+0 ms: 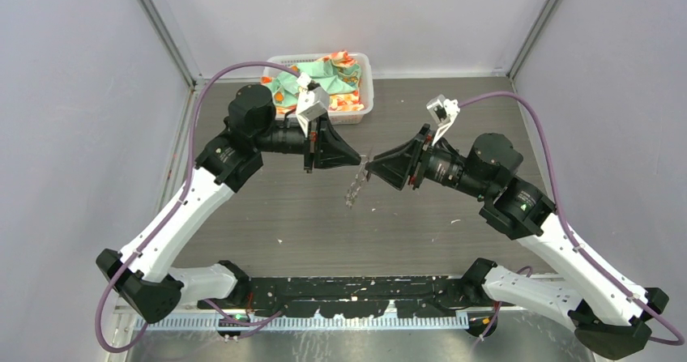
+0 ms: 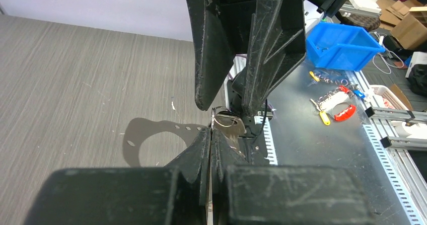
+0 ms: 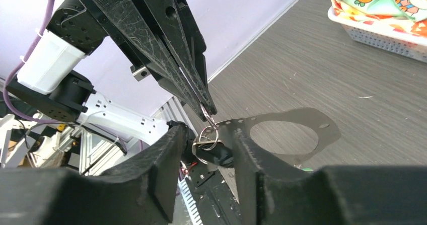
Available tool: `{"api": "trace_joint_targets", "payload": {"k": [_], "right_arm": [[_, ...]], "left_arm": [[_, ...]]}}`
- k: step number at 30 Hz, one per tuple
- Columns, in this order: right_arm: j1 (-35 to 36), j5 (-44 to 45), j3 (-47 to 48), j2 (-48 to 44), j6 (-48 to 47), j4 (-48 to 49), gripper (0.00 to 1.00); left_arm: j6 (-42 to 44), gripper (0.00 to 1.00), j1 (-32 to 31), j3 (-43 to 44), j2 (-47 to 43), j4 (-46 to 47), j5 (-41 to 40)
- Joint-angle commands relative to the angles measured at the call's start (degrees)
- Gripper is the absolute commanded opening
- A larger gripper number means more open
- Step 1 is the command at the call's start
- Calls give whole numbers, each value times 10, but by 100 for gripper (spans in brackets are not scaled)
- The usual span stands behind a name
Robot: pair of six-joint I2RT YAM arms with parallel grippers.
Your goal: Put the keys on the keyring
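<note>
Left gripper [image 2: 211, 134]: clenched on the edge of the keyring [image 3: 327, 132]. The keyring is held up off the table, in front of the basket [image 1: 356, 117]. It is judged that this lets it hang free for threading.
Right gripper [image 3: 209, 142]: set tip to tip with the left one, in front of the basket. Its jaws stand partly apart around the black key [image 3: 217, 155]. The key is not yet clamped.
Black key: its small ring [image 3: 203, 130] is turned toward the keyring, apparently so that it can be hooked on.
Green key: not made out.
Basket: filled with cloths [image 1: 324, 74] and set behind the work.
Writing: none can be read. Only pictures are printed on the cloths, and no brand is seen on the grippers.
</note>
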Motion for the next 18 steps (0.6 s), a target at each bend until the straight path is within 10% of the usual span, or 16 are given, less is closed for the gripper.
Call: {"api": "trace_joint_targets", "payload": {"k": [1, 6, 18], "right_arm": [[-3, -2, 6, -2, 7, 36, 42], [-6, -9, 9, 0, 3, 22, 22], [-9, -32, 12, 5, 2, 10, 10]], "left_arm": [[0, 0, 0, 7, -23, 36, 10], [-2, 0, 0, 6, -25, 41, 9], [-4, 0, 0, 9, -26, 49, 6]]}}
